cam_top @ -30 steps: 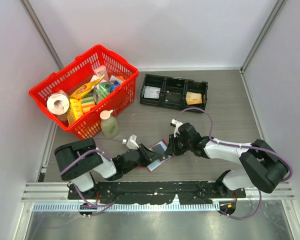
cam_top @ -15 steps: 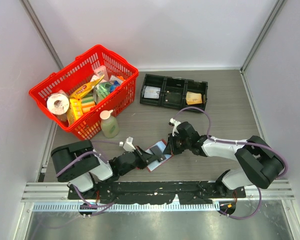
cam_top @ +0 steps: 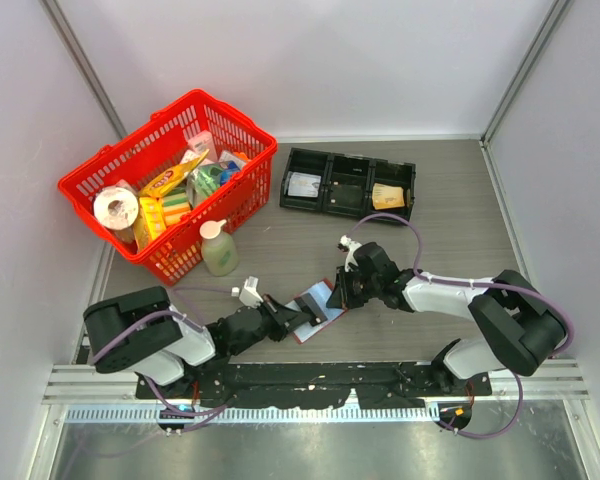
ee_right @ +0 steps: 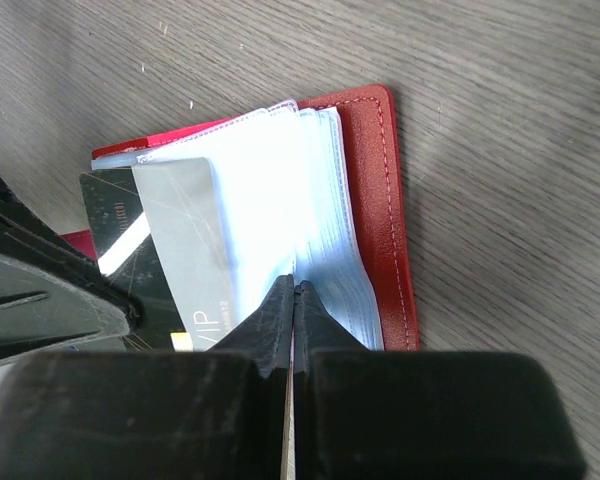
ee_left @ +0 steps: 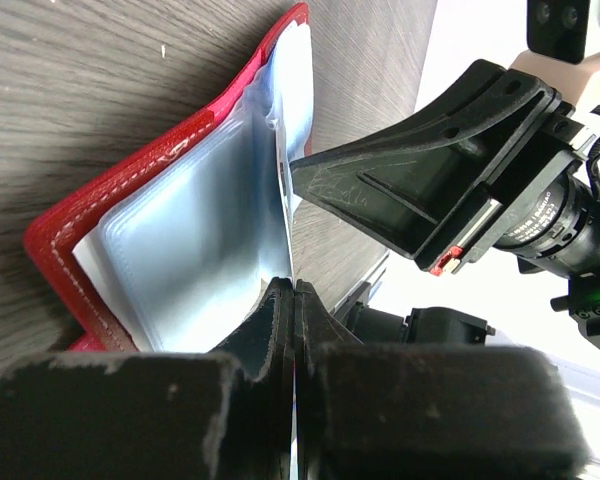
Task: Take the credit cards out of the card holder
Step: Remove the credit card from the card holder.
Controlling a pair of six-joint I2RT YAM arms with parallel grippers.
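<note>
The left tool point(ee_left: 293, 300) has its two fingers pressed together on the edge of a dark card point(ee_left: 284, 190), which runs thin and upright into the tips. The right tool point(ee_right: 293, 298) is also closed tight, pinching a pale sleeve close to the middle fold. The sleeve belongs to the card holder point(cam_top: 302, 332). The tools face each other across it, the left one from the near-left and the right one from the right, both low over the table point(cam_top: 460, 230).

The card holder lies open on the table between the two tools, near the front middle. Its red cover is down and its stack of sleeves is fanned upward. In the right wrist view, two credit cards point(ee_right: 185, 235) show over the half away from the red cover's stitched edge. One is a grey card printed "VIP", and the dark card point(ee_right: 110, 215) lies partly beneath it. Whether they sit inside sleeves or lie loose cannot be told.

Farther back stands a black tray point(cam_top: 324, 186) with three compartments, something pale in its left one and a tan wad in its right one. At the far left is a red basket point(cam_top: 242, 195) packed with groceries and a paper roll. A pale green pump bottle point(cam_top: 219, 254) stands upright just beside its near wall.
</note>
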